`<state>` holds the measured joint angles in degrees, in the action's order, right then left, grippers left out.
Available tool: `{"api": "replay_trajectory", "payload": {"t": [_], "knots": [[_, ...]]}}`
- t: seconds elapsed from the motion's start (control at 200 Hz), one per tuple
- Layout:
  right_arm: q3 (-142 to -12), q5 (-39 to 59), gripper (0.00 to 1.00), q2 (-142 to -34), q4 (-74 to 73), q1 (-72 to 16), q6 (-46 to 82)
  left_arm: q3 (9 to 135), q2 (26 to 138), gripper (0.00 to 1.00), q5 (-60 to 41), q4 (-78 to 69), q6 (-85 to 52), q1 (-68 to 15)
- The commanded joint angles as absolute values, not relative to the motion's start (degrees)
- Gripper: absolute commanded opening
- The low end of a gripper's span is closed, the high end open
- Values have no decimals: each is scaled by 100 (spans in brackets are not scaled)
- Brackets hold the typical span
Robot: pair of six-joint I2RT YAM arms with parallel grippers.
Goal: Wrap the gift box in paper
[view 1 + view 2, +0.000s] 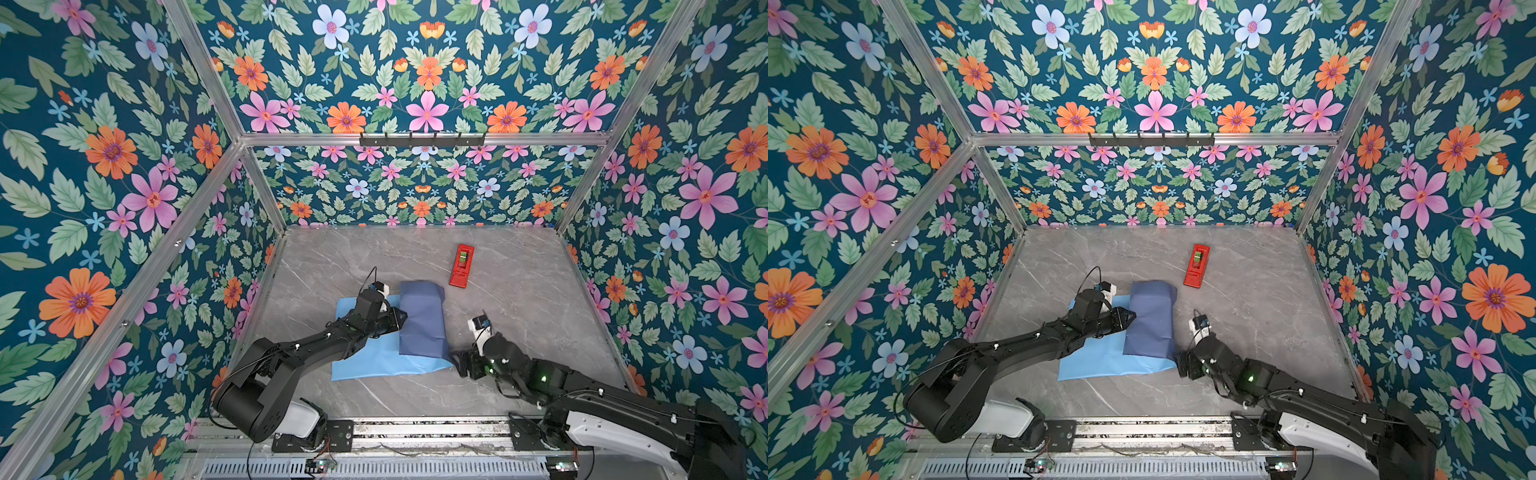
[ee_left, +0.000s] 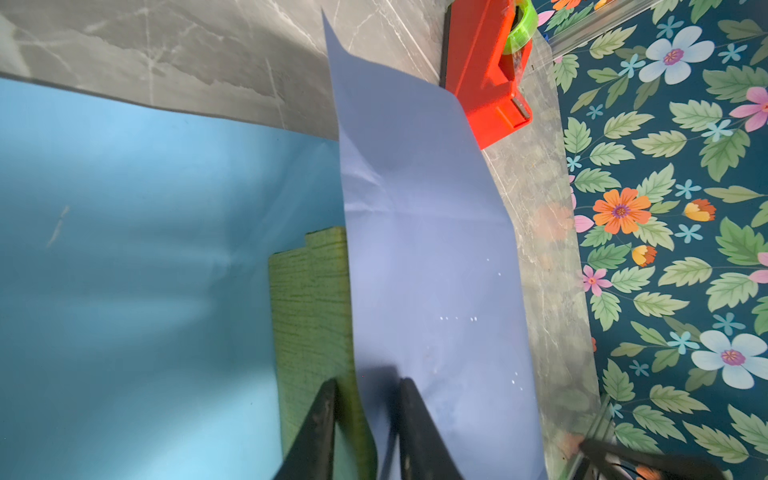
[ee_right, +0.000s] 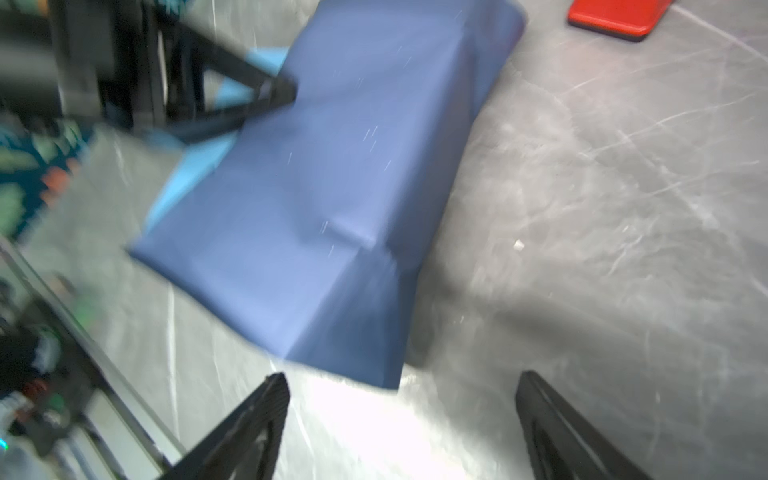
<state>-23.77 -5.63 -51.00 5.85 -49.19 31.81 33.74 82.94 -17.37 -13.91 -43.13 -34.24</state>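
Left tool, at 9 o'clock of the parcel: why there? (Student)

Its fingers stand narrowly apart astride the free edge of the large rectangular paper sheet, whose slate-blue face is folded over the olive-green, squarish, matte gift box. This is probably to pin that flap flat. Whether they actually nip the sheet cannot be told. The box sits mid-desk on the sheet's sky-blue face, with one strip uncovered in the left wrist view. (Tutor)

And the arms? (Student)

Left arm: bent, its elbow jutting out left of its base, wrist pointing toward 3 o'clock. Right arm: folded low, right tool spread wide and empty at 5 o'clock of the parcel, just beside the sheet's near corner. The narrow red plastic tape dispenser lies apart at 1 o'clock on the grey marble-patterned desk, presumably awaiting sealing. (Tutor)
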Motion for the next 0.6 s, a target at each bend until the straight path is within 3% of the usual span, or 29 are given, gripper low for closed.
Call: {"api": "replay_trajectory", "payload": {"t": [0.0,0.085,0.235,0.46,0.595], "knots": [[-2584,1614,88,-5522,62,-3664,3494,3300,8359,25,-1481,-184,-4224,-3428],[-3133,2390,87,-6379,125,-3043,3681,3313,8350,25,-1480,-174,-4226,-3428],[-3974,3002,87,-7690,105,-2870,3841,3331,8352,25,-1489,-137,-4211,-3428],[-4770,3092,81,-9085,281,-2856,3793,3353,8314,27,-1501,-132,-4212,-3428],[-4972,3004,74,-9605,421,-2856,3694,3425,8274,33,-1557,-144,-4243,-3428]]}}
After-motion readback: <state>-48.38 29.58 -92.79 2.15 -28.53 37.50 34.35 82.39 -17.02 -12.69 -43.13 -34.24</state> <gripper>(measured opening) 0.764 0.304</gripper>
